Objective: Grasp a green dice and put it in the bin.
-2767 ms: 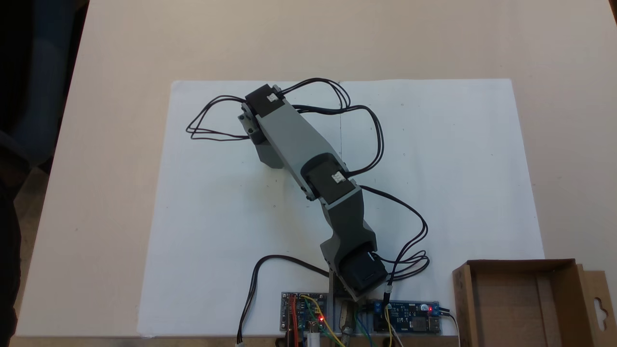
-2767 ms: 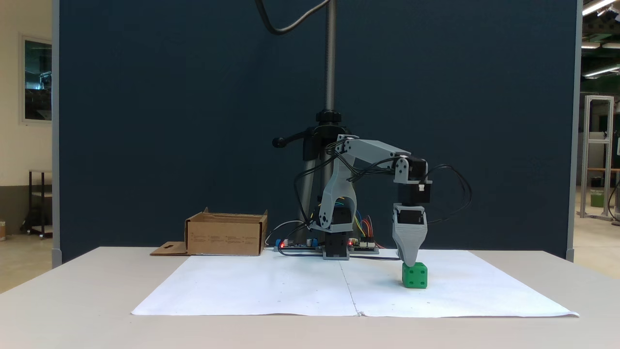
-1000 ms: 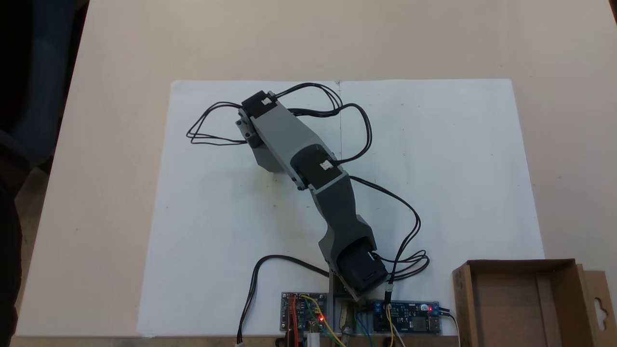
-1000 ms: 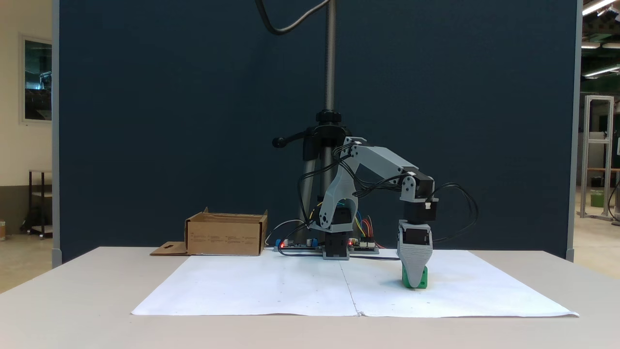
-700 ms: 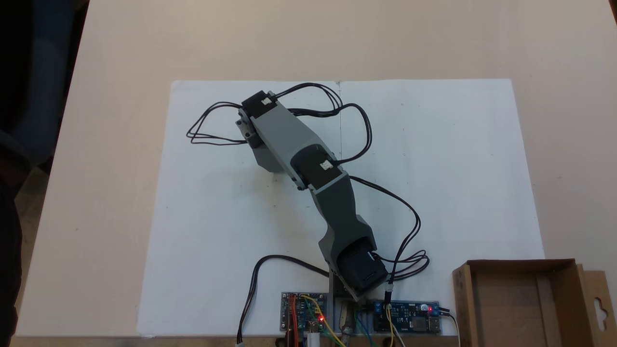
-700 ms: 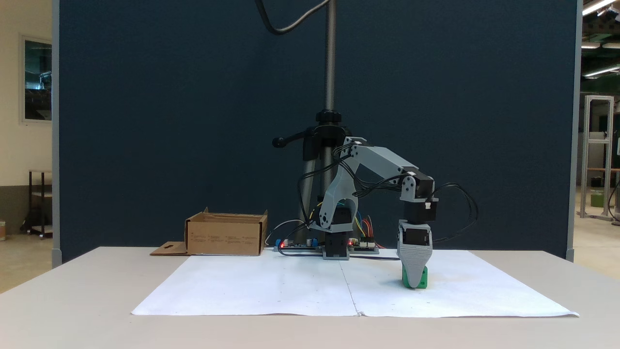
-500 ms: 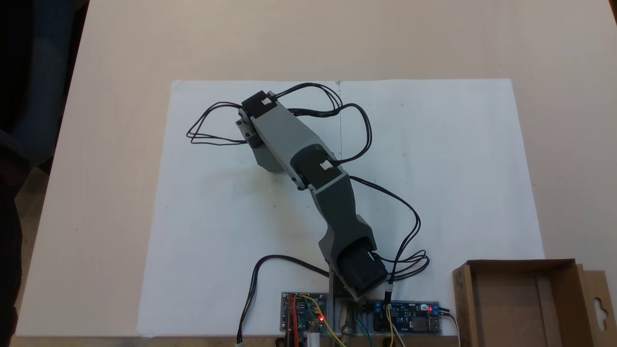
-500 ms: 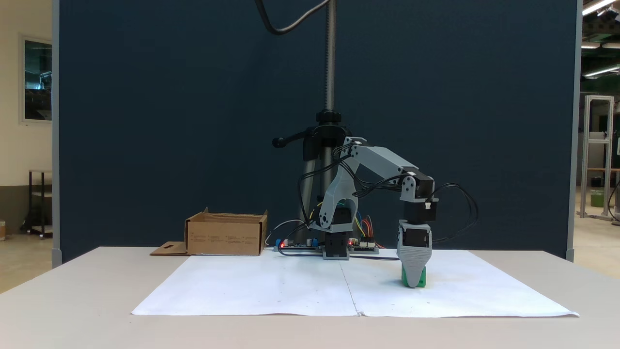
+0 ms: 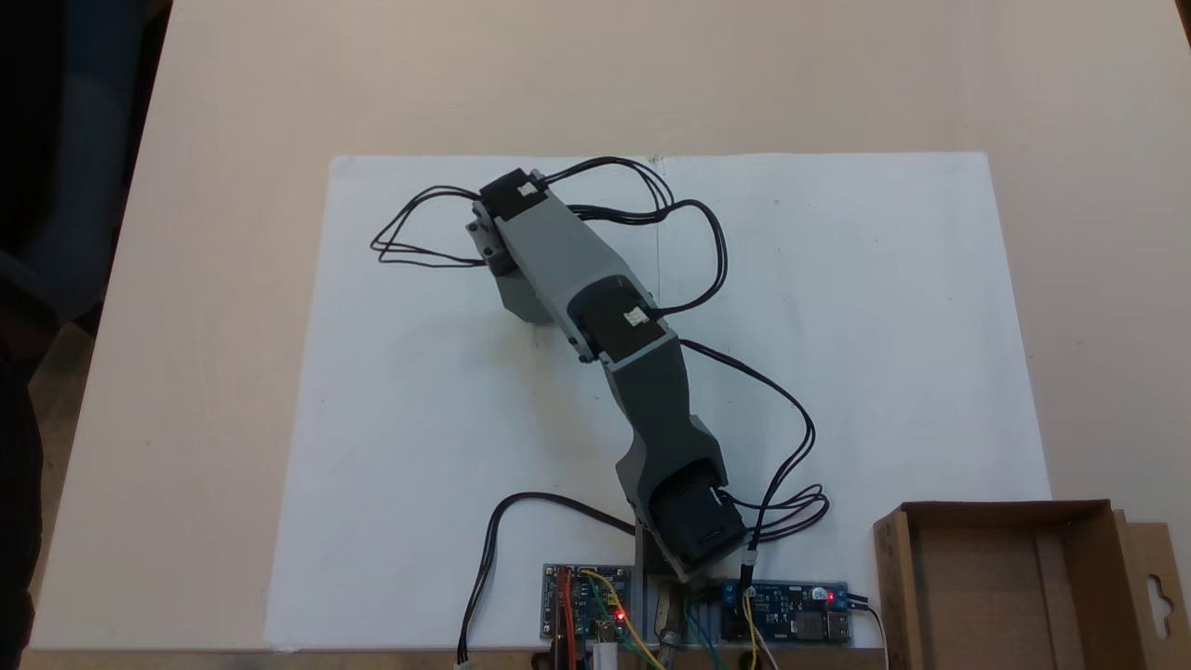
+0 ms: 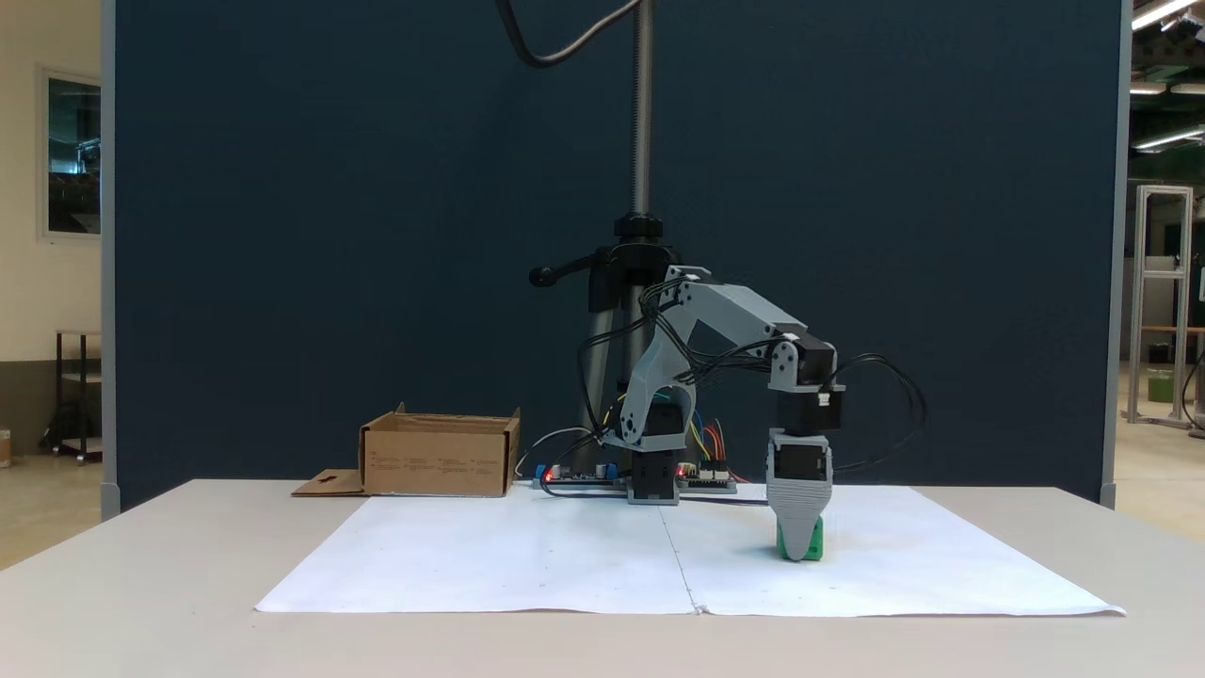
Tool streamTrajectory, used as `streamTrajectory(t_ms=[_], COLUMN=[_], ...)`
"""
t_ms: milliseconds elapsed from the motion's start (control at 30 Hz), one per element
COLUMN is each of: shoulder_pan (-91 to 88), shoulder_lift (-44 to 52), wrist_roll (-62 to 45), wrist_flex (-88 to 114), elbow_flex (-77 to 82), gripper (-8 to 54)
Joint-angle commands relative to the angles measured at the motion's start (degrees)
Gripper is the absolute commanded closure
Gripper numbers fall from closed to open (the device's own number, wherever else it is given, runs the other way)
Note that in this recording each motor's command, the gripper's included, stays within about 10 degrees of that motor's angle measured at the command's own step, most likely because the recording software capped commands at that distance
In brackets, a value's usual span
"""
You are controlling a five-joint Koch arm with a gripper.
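Note:
In a fixed view from the side, the green dice [image 10: 817, 540] sits on the white paper, right of the sheet's centre fold. My gripper [image 10: 798, 556] points steeply down over it, tip at paper level. The near grey jaw covers the die's middle, so green shows on either side of it. The far jaw is hidden behind the near one, so I cannot tell its state. In a fixed view from above, the arm [image 9: 558, 270] covers the die and the jaws. The bin [image 9: 977, 596], an open brown cardboard box [image 10: 438, 461], stands empty at the table's corner near the arm's base.
A white paper sheet [image 9: 884, 326] covers the table's middle. Circuit boards [image 9: 791, 614] with lit LEDs and loose wires flank the arm's base. Black cables [image 9: 419, 251] loop off the wrist. The bin's flap [image 9: 1157, 596] has a hang-hole. A stand pole [image 10: 642, 113] rises behind the base.
The gripper came down from above the die to straddle it. In the last half second the wrist and the die shifted slightly left in the side view.

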Motion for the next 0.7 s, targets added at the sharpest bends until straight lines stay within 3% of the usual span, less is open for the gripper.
streamTrajectory(t_ms=[0, 100, 267, 667], shoulder_pan=[1.23, 15.47, 29.53, 66.88], shoulder_lift=[3.52, 13.87, 22.32, 33.57], wrist_roll=[4.92, 4.66, -0.26, -22.13], wrist_flex=[-1.76, -2.46, -3.78, -4.75], elbow_flex=[-0.70, 0.79, 0.88, 1.05], gripper=[32.9, 32.9, 32.9, 32.9])
